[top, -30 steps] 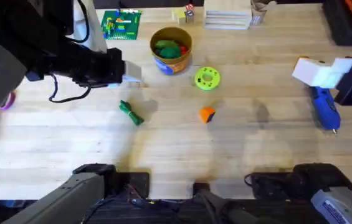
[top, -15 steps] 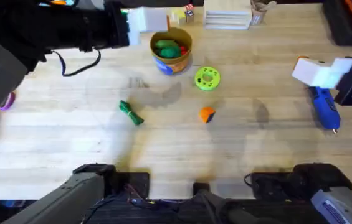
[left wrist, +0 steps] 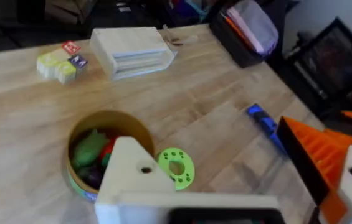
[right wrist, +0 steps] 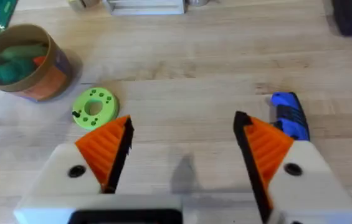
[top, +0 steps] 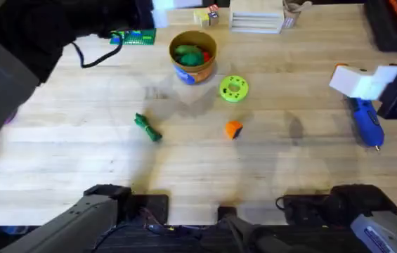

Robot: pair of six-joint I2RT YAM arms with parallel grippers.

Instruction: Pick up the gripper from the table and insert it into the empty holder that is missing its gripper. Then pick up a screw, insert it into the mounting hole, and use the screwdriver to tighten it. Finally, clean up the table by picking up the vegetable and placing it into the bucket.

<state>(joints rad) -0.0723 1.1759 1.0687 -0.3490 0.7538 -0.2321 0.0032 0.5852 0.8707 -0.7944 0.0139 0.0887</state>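
Two arms at a pale wooden plank bench (top: 289, 161), its grain running side to side in the overhead view. Along the far edge: a stack of pale boards (top: 256, 15), small coloured cubes (top: 205, 15), a green plate with bricks (top: 133, 37). Dark bins (left wrist: 244, 31) sit past the far right corner.

Left hand (left wrist: 219, 162): raised high over the far left, fingers spread wide. One finger carries an orange ribbed pad (left wrist: 316, 165); the other is a bare white holder (left wrist: 132, 180) with an open screw hole.

Right hand (right wrist: 185, 146): fingers spread, both pads in place, above the bench at far right.

Orange wedge (top: 233, 128): on the bench near the middle, just nearer than the green disc (top: 234, 88). Too small to tell which way it points.

Screwdriver (top: 367, 123): flat on the bench at right, partly under the right hand. Long axis runs far to near, pale tip toward the near edge.

Vegetable (top: 147, 128): green, lying diagonally left of the wedge, well apart.

Bucket (top: 193, 56): upright beyond the disc, green and red pieces inside.
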